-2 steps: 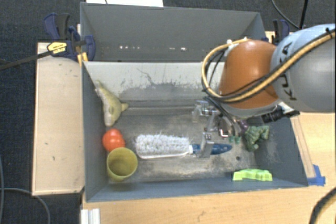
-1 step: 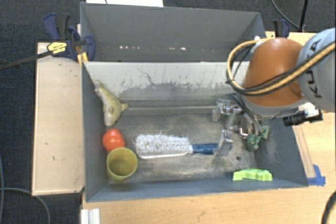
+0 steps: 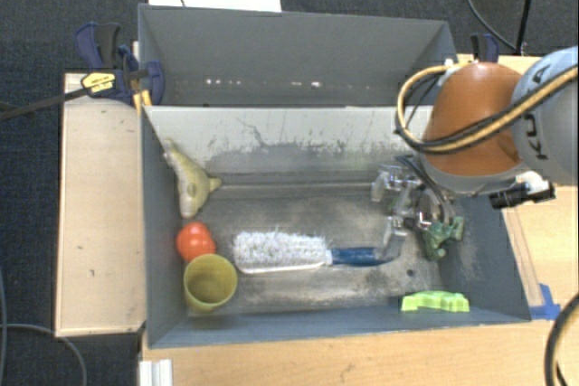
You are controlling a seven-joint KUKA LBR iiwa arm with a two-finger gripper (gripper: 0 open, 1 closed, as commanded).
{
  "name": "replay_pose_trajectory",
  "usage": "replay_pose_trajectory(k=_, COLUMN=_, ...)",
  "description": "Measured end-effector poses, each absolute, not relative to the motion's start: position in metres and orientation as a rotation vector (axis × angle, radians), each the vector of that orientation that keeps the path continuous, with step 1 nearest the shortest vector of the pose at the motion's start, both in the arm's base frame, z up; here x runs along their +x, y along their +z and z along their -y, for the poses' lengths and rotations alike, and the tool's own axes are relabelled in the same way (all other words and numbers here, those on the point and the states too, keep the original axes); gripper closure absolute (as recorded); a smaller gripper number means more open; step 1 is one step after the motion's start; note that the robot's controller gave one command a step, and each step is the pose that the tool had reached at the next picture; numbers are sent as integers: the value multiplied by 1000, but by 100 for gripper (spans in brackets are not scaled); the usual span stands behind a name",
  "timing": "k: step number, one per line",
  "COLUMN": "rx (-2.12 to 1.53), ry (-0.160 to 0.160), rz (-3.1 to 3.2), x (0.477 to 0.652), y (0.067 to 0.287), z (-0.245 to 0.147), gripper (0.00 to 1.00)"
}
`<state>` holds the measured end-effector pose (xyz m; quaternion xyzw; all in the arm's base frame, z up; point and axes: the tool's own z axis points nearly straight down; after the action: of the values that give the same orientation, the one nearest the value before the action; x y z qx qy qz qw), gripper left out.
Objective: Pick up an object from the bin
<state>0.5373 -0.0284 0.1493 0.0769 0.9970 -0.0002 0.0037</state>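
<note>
The hand (image 3: 398, 230) is seen low in the bin (image 3: 289, 59), right of centre, at the blue handle tip of the white-bristled brush (image 3: 289, 250); its opening cannot be told. Nothing is lifted yet.

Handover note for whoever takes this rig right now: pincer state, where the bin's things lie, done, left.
Pincer: low in the bin, right part, at the blue handle end of the white-bristled brush; grip cannot be told.
Small dark green thing beside it; bright green block by the front wall.
Pale toy fish, red ball, yellow cup at the left.
Done: nothing lifted out. Left: grasp one thing, lift it.
</note>
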Motion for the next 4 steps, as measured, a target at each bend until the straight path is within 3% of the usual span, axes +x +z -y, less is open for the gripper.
replay_pose_trajectory(k=1, rx=99, ry=-4, rz=-3134, x=535, y=104, z=-6, gripper=0)
replay_pose_trajectory(k=2, rx=-68, ry=7, rz=-3140, x=549, y=79, z=-39, gripper=0)
replay_pose_trajectory(k=3, rx=-56, ry=2, rz=-3141, x=523, y=77, z=-90, gripper=100)
replay_pose_trajectory(k=4, rx=-55, ry=2, rz=-3141, x=523, y=77, z=-90, gripper=100)
